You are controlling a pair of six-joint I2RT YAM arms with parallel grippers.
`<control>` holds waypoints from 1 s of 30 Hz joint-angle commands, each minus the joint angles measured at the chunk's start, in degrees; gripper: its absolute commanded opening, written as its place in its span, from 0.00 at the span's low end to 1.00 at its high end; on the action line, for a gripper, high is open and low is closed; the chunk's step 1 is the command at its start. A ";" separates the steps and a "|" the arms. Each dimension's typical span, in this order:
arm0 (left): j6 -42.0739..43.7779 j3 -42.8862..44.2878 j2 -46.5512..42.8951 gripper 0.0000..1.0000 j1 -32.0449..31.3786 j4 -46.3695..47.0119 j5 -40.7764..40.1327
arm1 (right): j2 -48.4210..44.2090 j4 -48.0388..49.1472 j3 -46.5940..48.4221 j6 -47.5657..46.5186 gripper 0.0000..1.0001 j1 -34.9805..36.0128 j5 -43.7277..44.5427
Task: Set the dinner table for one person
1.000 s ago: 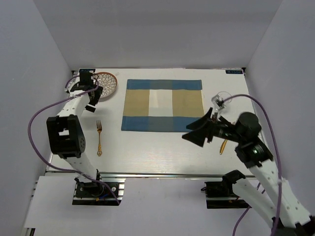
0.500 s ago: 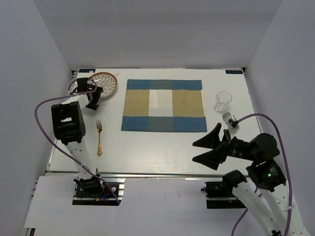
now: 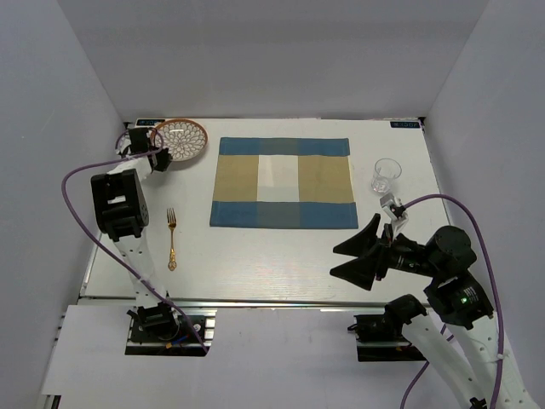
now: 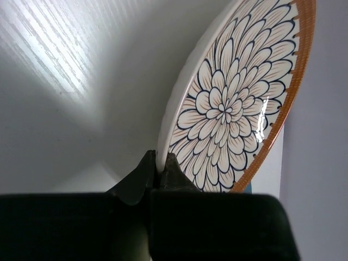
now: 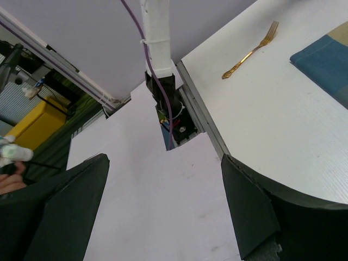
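- White walls enclosed a large white tabletop, which had a metal rail along its front edge and carried everything else.
- A blue-and-tan cloth placemat lay flat at the middle of the tabletop.
- A floral plate with an orange rim sat off the placemat's far-left corner, apart from the cloth.
- The left end effector was clenched on the plate's rim, on the side away from the placemat. In the wrist view, both fingers pinched the plate's white edge.
- A gold fork lay left of the placemat, well apart from it, with its tines pointing away from the rail.
- A clear drinking glass stood upright near the placemat's right edge.
- The right end effector hung released off the placemat's near-right corner, toward the rail. Its fingers were spread wide and held nothing.
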 commanded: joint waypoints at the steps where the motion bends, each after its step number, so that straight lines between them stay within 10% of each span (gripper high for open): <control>1: 2.00 -4.93 -7.22 0.00 -0.44 13.24 6.79 | -1.26 -1.64 2.25 -1.83 0.89 0.06 2.28; 11: 2.18 -0.40 -13.74 0.00 -5.18 27.13 30.19 | -2.75 -3.65 0.32 -1.22 0.89 -0.03 5.52; 19: 9.48 7.78 -10.67 0.00 -15.63 5.26 27.23 | -5.65 -10.16 0.93 3.00 0.89 0.06 18.26; 30: 10.88 1.45 -9.08 0.00 -27.41 0.86 23.97 | -7.23 -13.59 0.93 5.64 0.89 0.06 20.82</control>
